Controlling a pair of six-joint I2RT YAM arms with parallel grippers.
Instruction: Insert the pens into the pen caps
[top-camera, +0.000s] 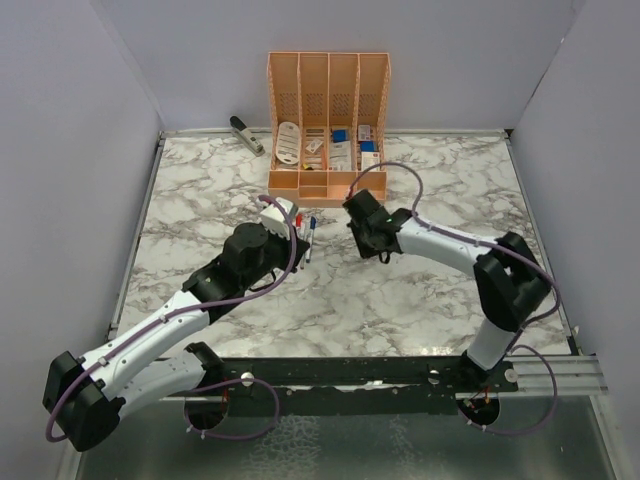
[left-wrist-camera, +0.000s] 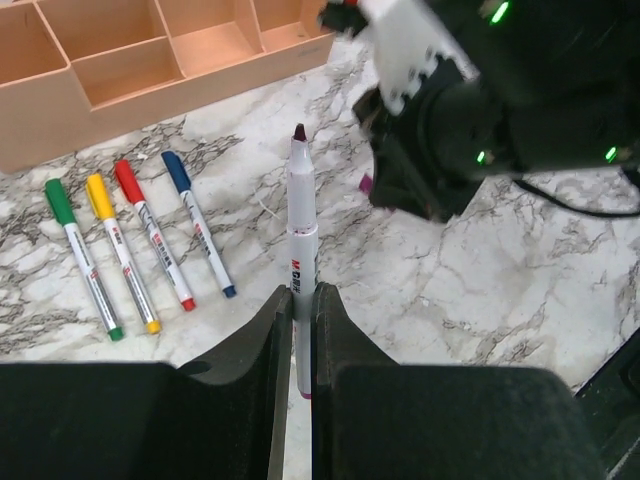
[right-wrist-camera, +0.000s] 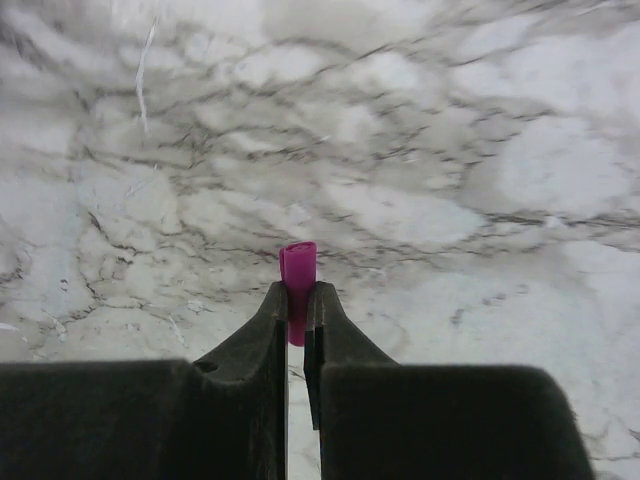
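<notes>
My left gripper (left-wrist-camera: 303, 292) is shut on an uncapped white pen (left-wrist-camera: 302, 215); its dark purple tip points away, towards the right arm's wrist. My right gripper (right-wrist-camera: 297, 290) is shut on the purple pen cap (right-wrist-camera: 298, 265), held just above the marble. To the left lie four capped pens side by side, with a green cap (left-wrist-camera: 60, 201), a yellow cap (left-wrist-camera: 99, 196), a red cap (left-wrist-camera: 128, 182) and a blue cap (left-wrist-camera: 176, 170). In the top view the left gripper (top-camera: 285, 215) and the right gripper (top-camera: 372, 238) face each other near the table's middle.
A peach organiser (top-camera: 328, 120) with white and blue items stands at the back centre, just behind the row of pens. A grey stapler (top-camera: 246, 134) lies at the back left. Grey walls close in the marble table (top-camera: 420, 300).
</notes>
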